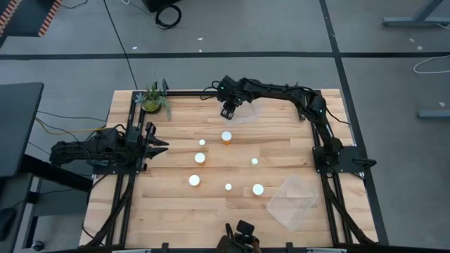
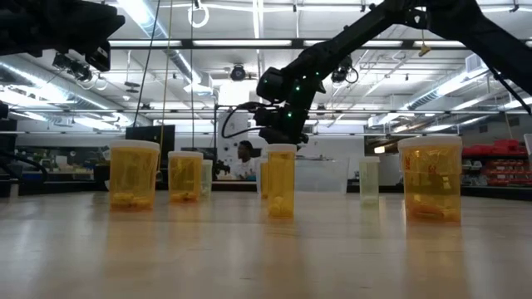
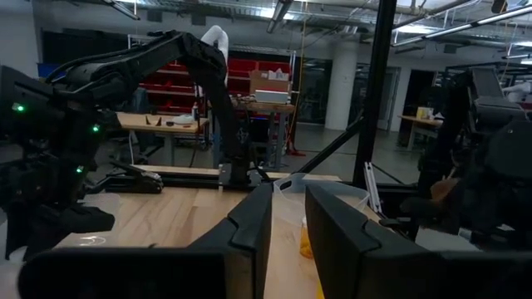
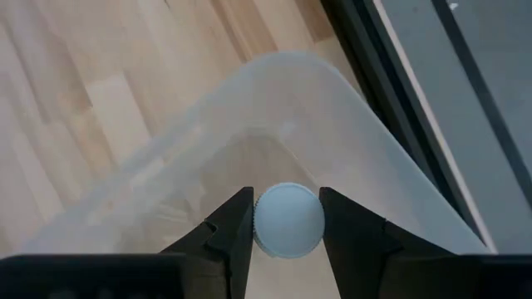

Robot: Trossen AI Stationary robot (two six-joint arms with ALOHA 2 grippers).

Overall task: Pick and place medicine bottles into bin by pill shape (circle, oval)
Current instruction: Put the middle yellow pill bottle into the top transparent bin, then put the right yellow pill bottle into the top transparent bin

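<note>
The right gripper (image 4: 287,220) pinches a bottle (image 4: 288,219) by its cap between its fingers, over the far bin (image 4: 332,108) — placing underway, release comes next — while the left gripper (image 3: 287,241), fingers slightly parted and empty, waits.

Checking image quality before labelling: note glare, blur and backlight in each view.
High view: even light, bottles as white dots. Low view: ceiling lights backlight the right gripper; near tabletop blurred. Left wrist view: left gripper dark. Right wrist view: white cap sharp, clear bin hazy.
</note>
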